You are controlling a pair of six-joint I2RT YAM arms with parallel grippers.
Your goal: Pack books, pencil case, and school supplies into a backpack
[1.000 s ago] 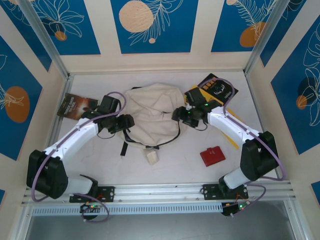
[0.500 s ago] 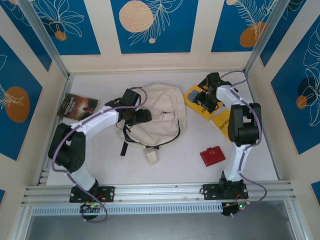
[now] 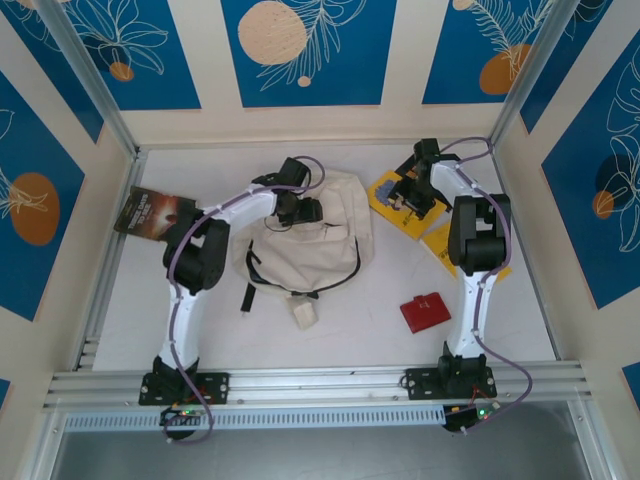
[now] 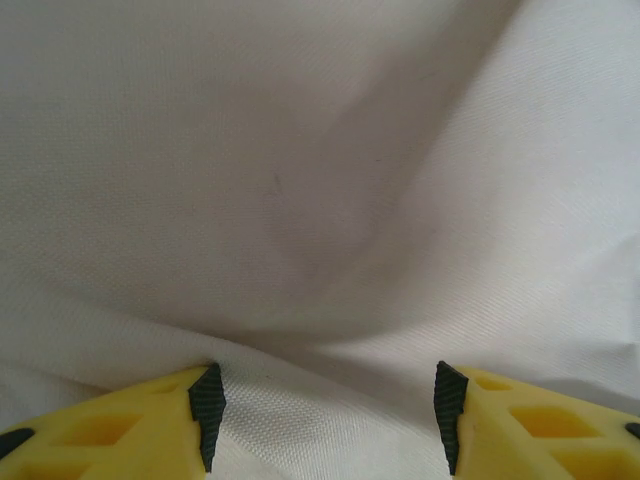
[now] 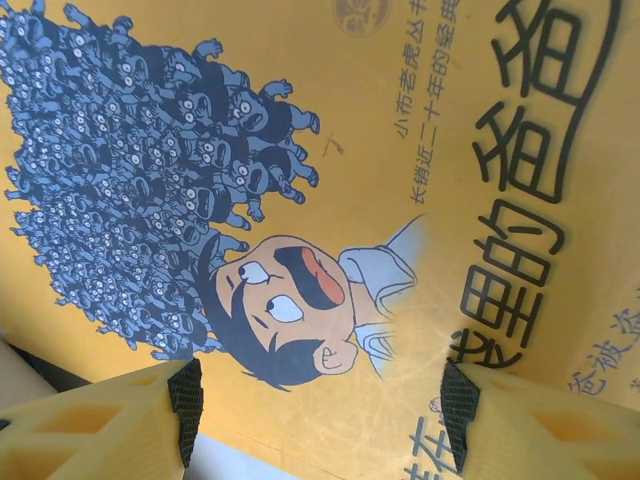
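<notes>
Right arm (image 3: 468,240) cut off a yellow patch (image 3: 437,240) behind the right fingers (image 3: 403,198); I couldn't tell what it was. Left fingers (image 3: 308,210) were spread with backpack (image 4: 300,200) fabric right at the tips, contact unclear. Right fingers were spread too, gripping nothing, with the yellow book (image 5: 400,150) directly under them. Brown book (image 3: 150,212) lay well left of the left fingers. I counted one backpack and two clear books.

**Left gripper over cream fabric**

The left gripper (image 4: 327,415) stood with its yellow plastic fingers (image 4: 120,435) spread apart, their black pads (image 4: 208,405) facing inward. Ahead of the tips and across the gap lay the cream-white soft fabric backpack (image 4: 320,180), creased in a shallow fold.
</notes>
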